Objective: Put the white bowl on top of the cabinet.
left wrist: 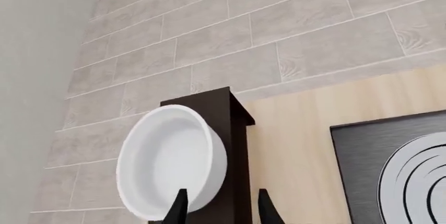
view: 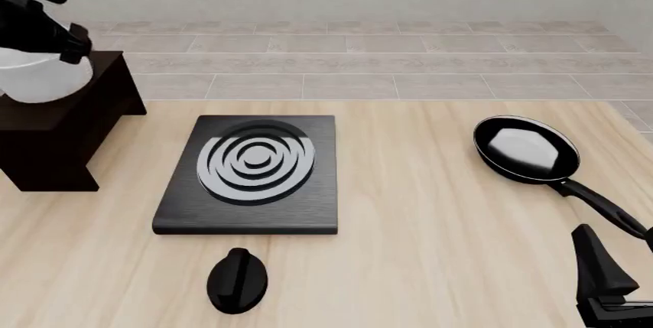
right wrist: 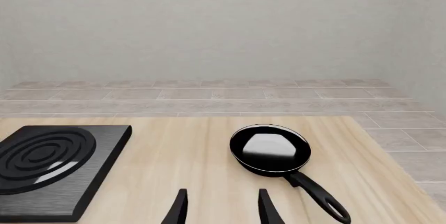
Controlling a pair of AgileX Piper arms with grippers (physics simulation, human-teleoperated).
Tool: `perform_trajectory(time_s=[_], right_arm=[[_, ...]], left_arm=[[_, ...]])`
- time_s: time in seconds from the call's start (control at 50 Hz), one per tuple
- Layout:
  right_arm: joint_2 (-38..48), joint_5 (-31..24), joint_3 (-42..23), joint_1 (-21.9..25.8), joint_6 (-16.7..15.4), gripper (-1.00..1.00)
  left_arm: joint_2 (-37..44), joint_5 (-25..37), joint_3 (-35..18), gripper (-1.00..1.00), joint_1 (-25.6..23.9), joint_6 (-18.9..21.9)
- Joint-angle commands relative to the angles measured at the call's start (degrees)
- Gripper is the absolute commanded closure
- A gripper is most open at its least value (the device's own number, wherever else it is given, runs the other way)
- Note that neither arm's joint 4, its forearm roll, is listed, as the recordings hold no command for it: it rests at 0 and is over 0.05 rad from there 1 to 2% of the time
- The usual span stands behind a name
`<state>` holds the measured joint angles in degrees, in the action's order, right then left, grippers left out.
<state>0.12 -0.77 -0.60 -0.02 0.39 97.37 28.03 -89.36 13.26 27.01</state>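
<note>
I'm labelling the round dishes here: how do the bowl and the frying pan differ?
The bowl is white and deep; the pan is black and shallow. The pan has a long handle; the bowl has none. The bowl is at the cabinet; the pan lies on the table. Both are round and glossy.

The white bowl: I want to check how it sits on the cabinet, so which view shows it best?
The left wrist view: the white bowl fills the near field, rim and inside plain, against the cabinet, between the left gripper's open fingertips. The front view shows only part of it, cut off by the frame and the arm. The right wrist view misses it.
</note>
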Motion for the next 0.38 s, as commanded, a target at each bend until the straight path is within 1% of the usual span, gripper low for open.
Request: perform_trajectory(time_s=[0.02,0.2,0.28,0.3,0.38], right_arm=[[0.0,0.0,0.0,0.0,0.0,-1.0],[0.0,0.0,0.0,0.0,0.0,-1.0],[0.0,0.0,0.0,0.0,0.0,-1.0],[0.0,0.0,0.0,0.0,0.0,-1.0],[0.0,0.0,0.0,0.0,0.0,-1.0]], left_arm=[[-6.8,-2.1,4.8,-1.0,-1.8,-0.2],[-13.8,-4.3,11.4,-1.0,-4.3,-1.2],[-16.8,-5.1,13.9,-1.0,-4.9,-2.3],[-18.4,-5.7,15.9,-1.0,-5.7,-2.3],[-20.4,-6.2,17.3,-1.0,-6.3,-2.8]])
